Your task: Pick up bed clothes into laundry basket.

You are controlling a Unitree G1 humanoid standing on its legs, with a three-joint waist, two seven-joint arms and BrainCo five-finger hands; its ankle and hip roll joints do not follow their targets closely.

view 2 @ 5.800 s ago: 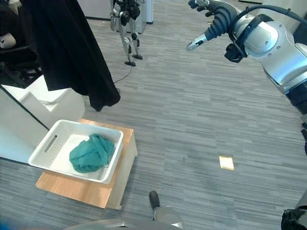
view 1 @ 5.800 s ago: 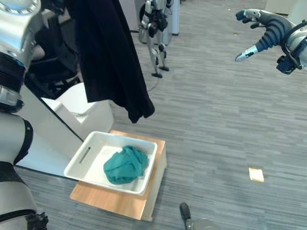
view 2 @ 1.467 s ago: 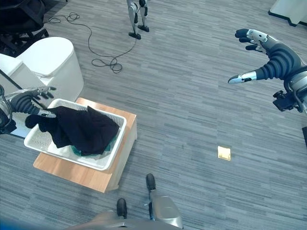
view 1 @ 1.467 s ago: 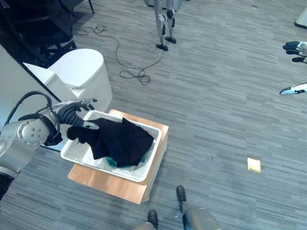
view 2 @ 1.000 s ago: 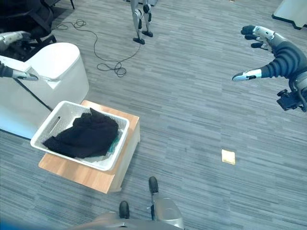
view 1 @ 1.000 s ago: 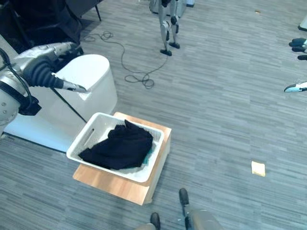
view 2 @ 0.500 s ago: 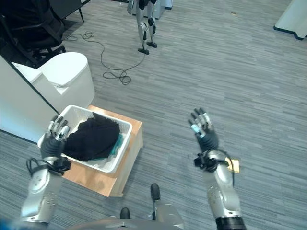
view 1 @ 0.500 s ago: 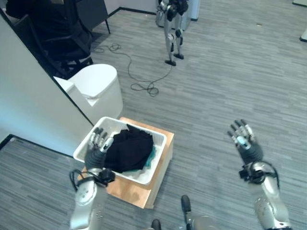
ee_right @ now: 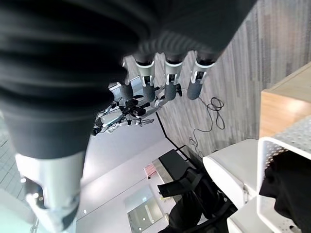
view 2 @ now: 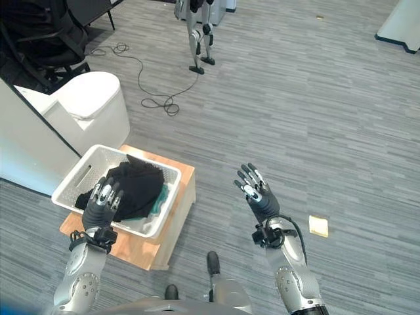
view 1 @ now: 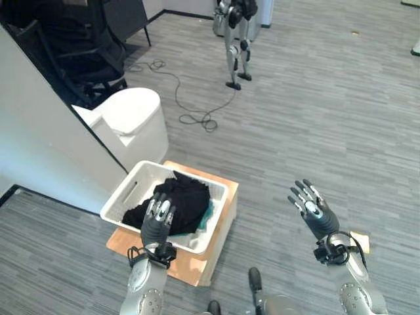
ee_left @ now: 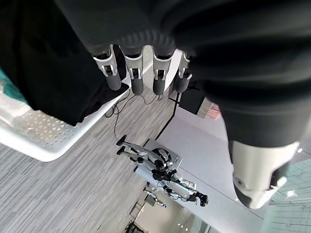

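A white perforated laundry basket (view 1: 128, 193) stands on a low wooden platform (view 1: 209, 243). A black garment (view 1: 186, 199) lies heaped in it over a teal cloth (view 1: 208, 214) that peeks out at the basket's right side. My left hand (view 1: 157, 222) is raised in front of the basket's near rim, fingers straight and empty, its fingers (ee_left: 137, 76) spread above the black garment (ee_left: 48, 58). My right hand (view 1: 316, 213) is held up over the floor to the right, open and empty, well apart from the basket.
A white rounded bin (view 1: 133, 125) stands behind the basket beside a white panel (view 1: 46, 157). A black office chair (view 1: 79, 52) is at the back left. Another robot's legs (view 1: 235, 46) stand far back, a cable (view 1: 190, 111) trailing from them. A yellow note (view 1: 359, 241) lies on the grey floor.
Both hands have shifted: the left from the basket's left corner to its near rim, the right lower and slightly leftward. The black garment, hanging from above at first, lies in the basket.
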